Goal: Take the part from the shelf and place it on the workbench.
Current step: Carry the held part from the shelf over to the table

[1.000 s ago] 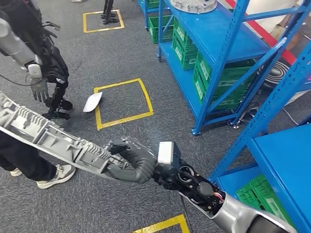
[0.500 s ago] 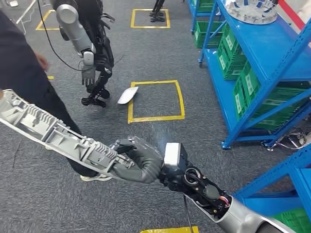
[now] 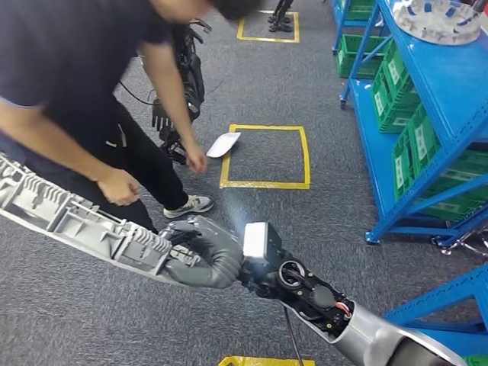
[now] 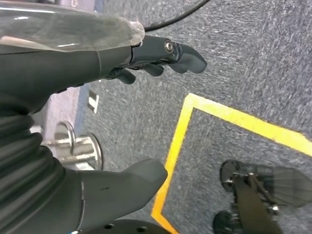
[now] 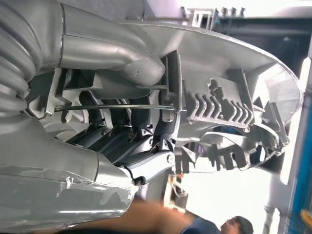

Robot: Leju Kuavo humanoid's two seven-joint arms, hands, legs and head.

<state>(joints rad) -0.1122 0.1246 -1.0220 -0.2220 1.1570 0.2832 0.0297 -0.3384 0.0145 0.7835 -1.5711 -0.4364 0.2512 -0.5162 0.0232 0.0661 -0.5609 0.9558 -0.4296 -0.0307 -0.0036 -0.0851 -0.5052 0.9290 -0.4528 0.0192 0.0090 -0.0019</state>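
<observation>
The part (image 3: 86,225) is a long silver-grey ribbed casting that runs from the left edge toward the middle of the head view. My right hand (image 3: 201,255) grips its near end and holds it above the grey carpet. Seen close in the right wrist view, the dark fingers (image 5: 121,141) curl into the part's ribbed underside (image 5: 228,112). My left hand (image 4: 84,68) hangs over the floor with thumb and fingers apart and nothing between them.
A person in a dark shirt (image 3: 86,69) bends over just behind the part, hands close to it. Another robot (image 3: 184,69) stands beyond. A white flat piece (image 3: 223,144) lies by a yellow tape square (image 3: 264,156). Blue shelving with green crates (image 3: 425,114) stands on the right.
The whole view has swung, so the shelves slid right. A person has leaned in over the part. My right hand keeps its grip on the part.
</observation>
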